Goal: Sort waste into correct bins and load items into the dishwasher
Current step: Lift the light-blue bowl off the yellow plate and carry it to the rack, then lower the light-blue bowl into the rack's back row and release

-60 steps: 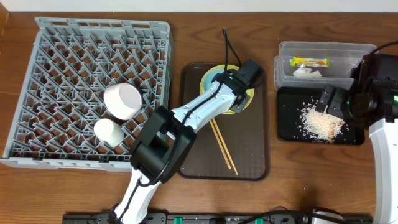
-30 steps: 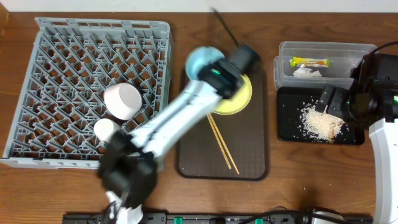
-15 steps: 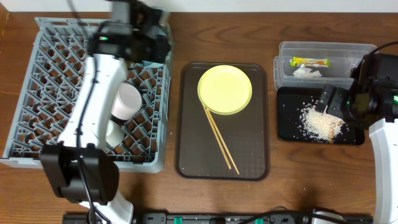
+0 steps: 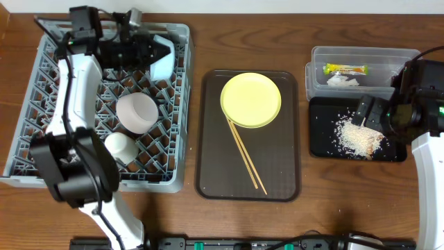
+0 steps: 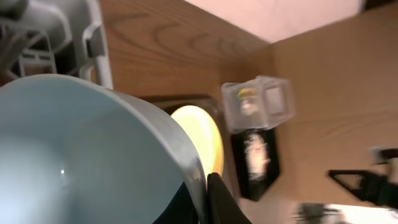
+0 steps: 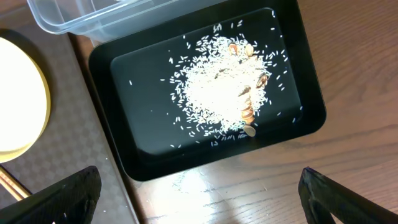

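Clamping the light blue bowl (image 4: 165,61) by its rim, the left gripper (image 4: 148,53) has its fingers shut on the wall of the bowl, one dark finger (image 5: 214,198) showing at the rim in the left wrist view. The bowl is tipped on its side over the far right corner of the grey dish rack (image 4: 48,83), its mouth turned toward the gripper; whether it touches the pegs cannot be told.

Nearer the middle of the rack lies the pinkish-white bowl (image 4: 135,112), also on its side, with a small white cup (image 4: 118,145) just beside it toward the near edge.

To the right of the rack, the brown serving tray (image 4: 277,167) carries the yellow plate (image 4: 251,101) at its far end. The two chopsticks (image 4: 244,151) lie close together and slant from the plate's near edge toward the tray's near right corner.

Further right on the table (image 4: 312,208), the clear tub (image 4: 316,69) holds the green-and-yellow snack wrapper (image 4: 345,69) and the white paper scrap (image 4: 340,81). Touching its near side is the black tray (image 4: 320,142), with the rice grains (image 4: 357,137) heaped in it and a few tan bits among them.

The right gripper (image 4: 369,112) hangs above that tray with its fingers spread wide apart, holding nothing.
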`<state>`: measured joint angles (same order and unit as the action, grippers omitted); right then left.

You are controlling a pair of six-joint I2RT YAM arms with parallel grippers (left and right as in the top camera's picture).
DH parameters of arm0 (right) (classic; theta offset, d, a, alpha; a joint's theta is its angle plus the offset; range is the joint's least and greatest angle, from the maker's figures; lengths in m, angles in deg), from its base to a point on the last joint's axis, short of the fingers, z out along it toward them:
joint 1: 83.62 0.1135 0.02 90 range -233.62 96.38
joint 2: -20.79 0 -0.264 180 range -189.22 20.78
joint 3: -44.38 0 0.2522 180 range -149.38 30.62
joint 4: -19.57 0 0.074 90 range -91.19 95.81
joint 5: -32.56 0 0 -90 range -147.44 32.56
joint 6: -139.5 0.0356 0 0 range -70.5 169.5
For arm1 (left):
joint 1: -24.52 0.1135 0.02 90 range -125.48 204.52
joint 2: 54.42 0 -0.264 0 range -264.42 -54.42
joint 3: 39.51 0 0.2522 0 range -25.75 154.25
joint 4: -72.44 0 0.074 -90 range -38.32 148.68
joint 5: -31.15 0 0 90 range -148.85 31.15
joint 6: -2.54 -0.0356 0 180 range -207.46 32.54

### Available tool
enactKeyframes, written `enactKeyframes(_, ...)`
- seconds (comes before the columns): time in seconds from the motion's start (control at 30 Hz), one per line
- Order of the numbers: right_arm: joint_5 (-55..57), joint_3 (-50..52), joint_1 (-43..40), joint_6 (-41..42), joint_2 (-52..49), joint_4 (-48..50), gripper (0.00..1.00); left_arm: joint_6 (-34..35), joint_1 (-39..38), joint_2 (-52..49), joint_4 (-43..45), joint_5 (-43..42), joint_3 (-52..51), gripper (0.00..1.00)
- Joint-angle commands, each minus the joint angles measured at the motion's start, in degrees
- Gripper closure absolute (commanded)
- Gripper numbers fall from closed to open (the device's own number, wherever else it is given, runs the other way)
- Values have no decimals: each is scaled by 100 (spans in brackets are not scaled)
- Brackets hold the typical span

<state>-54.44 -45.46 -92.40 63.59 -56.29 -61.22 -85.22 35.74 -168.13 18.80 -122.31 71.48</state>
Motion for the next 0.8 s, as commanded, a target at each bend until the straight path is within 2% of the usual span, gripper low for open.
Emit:
enactKeyframes(0.0,-4,-103,-44,46,20,-9,1,566,264,-444,55,-911,50,92)
enactKeyframes(0.4,-4,-103,-44,46,20,-7,1,629,1038,-953,2,-1132,50,92)
enactKeyframes(0.57,-4,-103,-44,46,20,-7,1,629,1051,-953,219,-1923,50,92)
enactKeyframes(0.77,-4,-103,-44,46,20,-9,1,754,1051,-953,297,-2153,50,92)
